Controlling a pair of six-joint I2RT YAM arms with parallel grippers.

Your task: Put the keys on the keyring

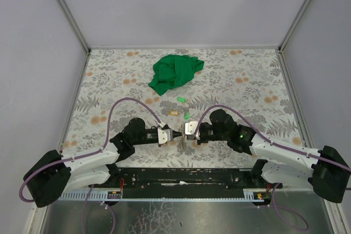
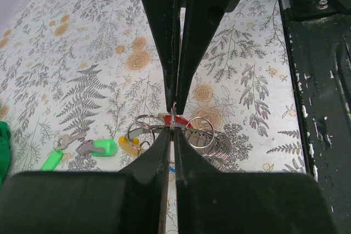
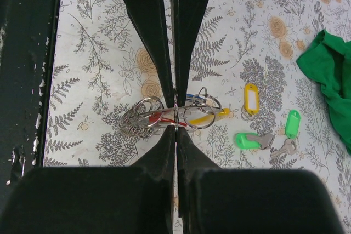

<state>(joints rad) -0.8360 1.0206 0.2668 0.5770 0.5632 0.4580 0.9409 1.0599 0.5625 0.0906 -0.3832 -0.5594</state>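
The keyring (image 2: 173, 114) is a thin silvery wire loop seen edge-on, held just above the table. My left gripper (image 2: 173, 130) and right gripper (image 3: 175, 127) meet tip to tip, each shut on the keyring (image 3: 175, 114). Keys with a red tag (image 2: 184, 121), a yellow tag (image 3: 216, 116) and a blue tag (image 3: 192, 97) hang on it by small split rings (image 3: 143, 114). Loose keys lie on the table beyond: a yellow-tagged one (image 3: 250, 98) and two green-tagged ones (image 3: 247, 140), (image 3: 293, 123). In the top view the grippers (image 1: 174, 135), (image 1: 189, 133) face each other near the front edge.
A crumpled green cloth (image 1: 175, 72) lies at the back middle of the floral tablecloth (image 1: 247, 86). The black metal rail (image 1: 181, 176) carrying the arm bases runs along the near edge. Grey walls enclose the table on three sides.
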